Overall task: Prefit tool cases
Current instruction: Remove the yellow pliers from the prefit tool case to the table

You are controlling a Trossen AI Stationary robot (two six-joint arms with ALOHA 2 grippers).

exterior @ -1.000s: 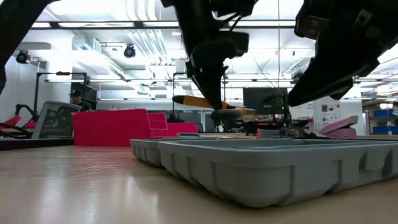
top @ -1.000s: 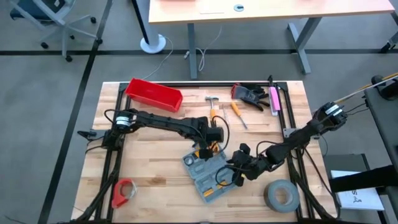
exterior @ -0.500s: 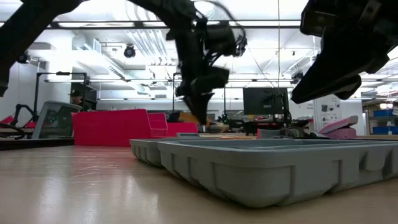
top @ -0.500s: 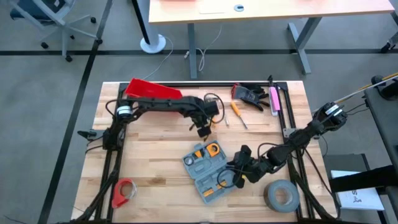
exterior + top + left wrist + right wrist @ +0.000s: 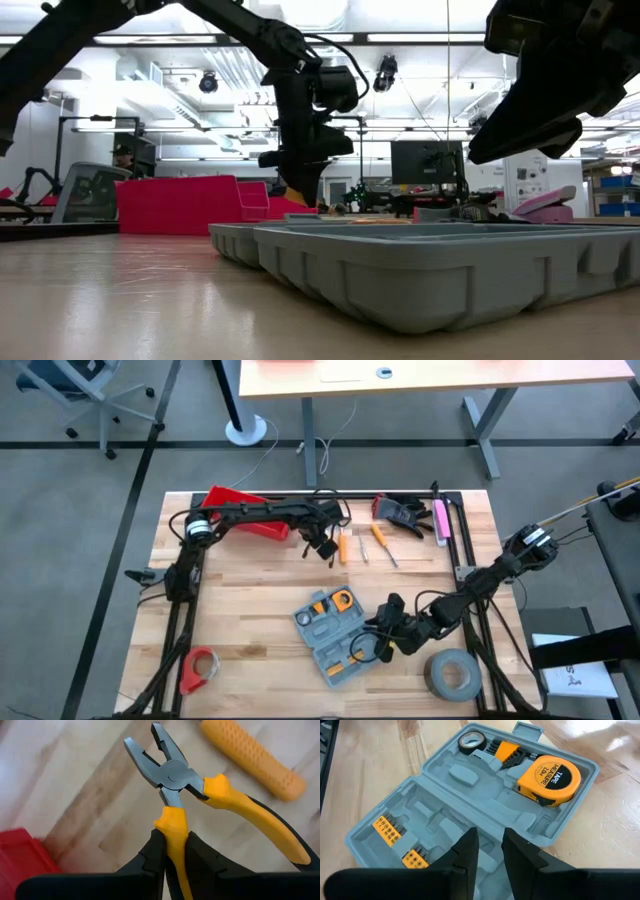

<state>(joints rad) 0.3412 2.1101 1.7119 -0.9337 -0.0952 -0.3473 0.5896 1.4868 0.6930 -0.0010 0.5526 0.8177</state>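
Grey-blue tool case (image 5: pixel 334 632) under right gripper (image 5: pixel 378 648)

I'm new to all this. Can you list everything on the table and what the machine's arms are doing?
tool case: one, grey-blue, open, table centre
tape measure: one, yellow, inside case
red bin: one, far left
pliers: one, yellow handles, in left gripper
orange-handled tool: one, far middle
screwdriver: one, orange, beside it
gloves: black-red, far right
grey tape roll: one, near right
red tape roll: one, near left
left gripper: holding pliers
right gripper: open, over case
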